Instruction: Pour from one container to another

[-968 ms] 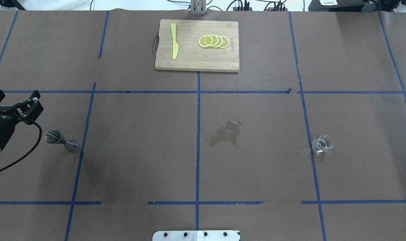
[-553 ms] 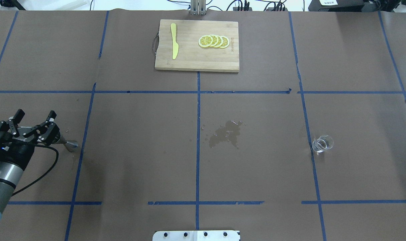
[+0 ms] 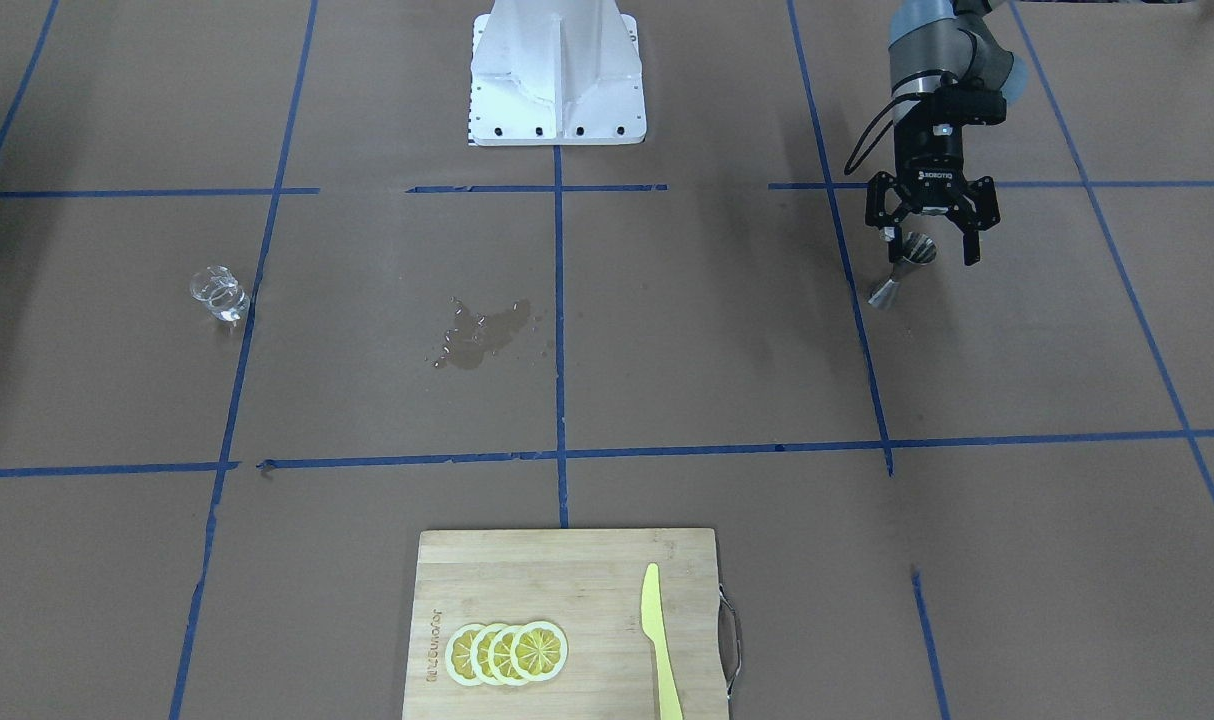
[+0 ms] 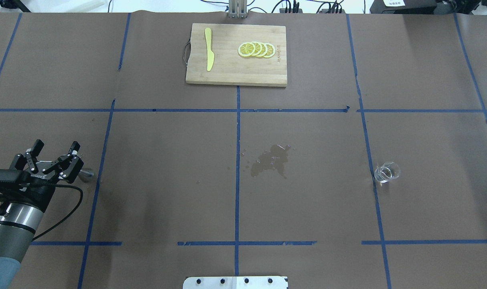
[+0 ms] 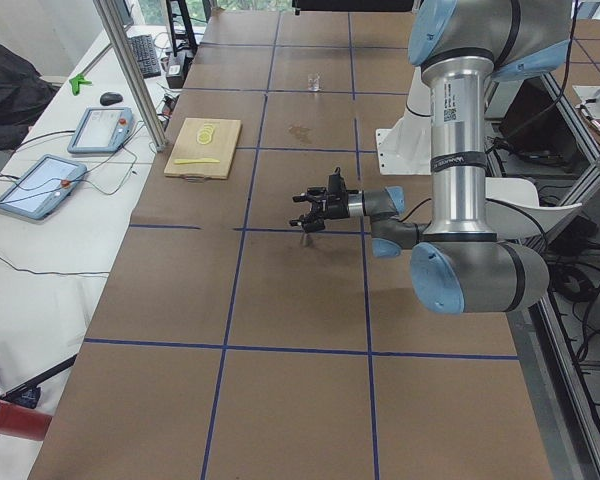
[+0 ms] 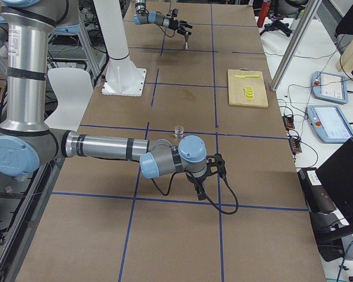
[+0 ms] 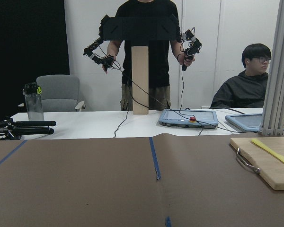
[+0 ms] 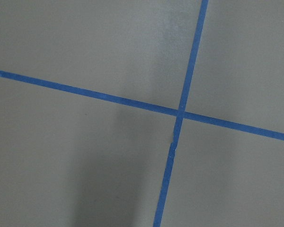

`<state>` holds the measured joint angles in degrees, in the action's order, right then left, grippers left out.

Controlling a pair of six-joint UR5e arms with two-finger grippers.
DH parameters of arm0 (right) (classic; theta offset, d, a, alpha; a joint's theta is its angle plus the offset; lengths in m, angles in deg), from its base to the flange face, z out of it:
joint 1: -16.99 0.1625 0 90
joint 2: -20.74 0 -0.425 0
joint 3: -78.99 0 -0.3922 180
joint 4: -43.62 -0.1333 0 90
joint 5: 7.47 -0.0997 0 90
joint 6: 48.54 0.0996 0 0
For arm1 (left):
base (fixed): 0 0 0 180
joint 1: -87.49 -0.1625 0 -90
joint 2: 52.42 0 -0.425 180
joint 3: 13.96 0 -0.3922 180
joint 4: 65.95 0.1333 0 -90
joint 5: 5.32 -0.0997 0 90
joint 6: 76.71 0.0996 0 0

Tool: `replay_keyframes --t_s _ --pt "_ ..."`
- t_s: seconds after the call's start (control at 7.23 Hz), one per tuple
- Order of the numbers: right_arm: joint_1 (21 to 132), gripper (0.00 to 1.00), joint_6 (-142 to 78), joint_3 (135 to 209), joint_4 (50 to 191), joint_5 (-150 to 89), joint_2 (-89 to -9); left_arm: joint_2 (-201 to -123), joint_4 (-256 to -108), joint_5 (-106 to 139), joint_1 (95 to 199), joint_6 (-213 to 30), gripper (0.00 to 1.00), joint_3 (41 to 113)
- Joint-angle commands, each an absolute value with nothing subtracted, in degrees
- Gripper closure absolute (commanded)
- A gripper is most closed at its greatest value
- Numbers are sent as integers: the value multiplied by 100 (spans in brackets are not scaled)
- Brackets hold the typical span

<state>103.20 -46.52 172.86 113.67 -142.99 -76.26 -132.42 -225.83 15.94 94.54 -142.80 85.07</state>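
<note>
The small clear glass cup [image 4: 386, 171] stands alone on the right of the table, also visible in the front-facing view [image 3: 217, 293]. On the left stands the steel jigger [image 3: 902, 270]; from overhead only its base [image 4: 86, 174] shows. My left gripper [image 4: 56, 144] is open and hovers just over the jigger's upper cone [image 3: 929, 248], holding nothing. The side view shows that gripper [image 5: 315, 198] above the jigger [image 5: 305, 230]. My right gripper [image 6: 200, 187] hangs low over bare table, nearer than the cup [image 6: 178, 130]; it is open.
A wooden cutting board [image 4: 227, 74] lies at the far middle with lemon slices [image 4: 256, 49] and a yellow knife [image 4: 208, 50]. A wet spill [image 4: 271, 160] marks the table's centre. People and tablets sit beyond the far edge.
My left gripper has swung right and toward the near side, from beside the jigger to over it, so its upper cone is now hidden from overhead. The cup has not moved.
</note>
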Motion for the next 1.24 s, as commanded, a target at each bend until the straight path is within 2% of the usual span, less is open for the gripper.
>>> replay_keyframes --t_s 0.0,0.83,1.11 --pt "10321 0 -4652 17295 11367 -14300 -7620 -13336 -22749 1473 9277 -14280 0 8221" --pt "10321 0 -4644 17286 11367 -14300 -7611 -13574 -22864 1490 9197 -14272 1 7684" --pt "10330 0 -4652 17286 11367 -14300 -7611 -13574 -22864 1498 9127 -14263 16 7622"
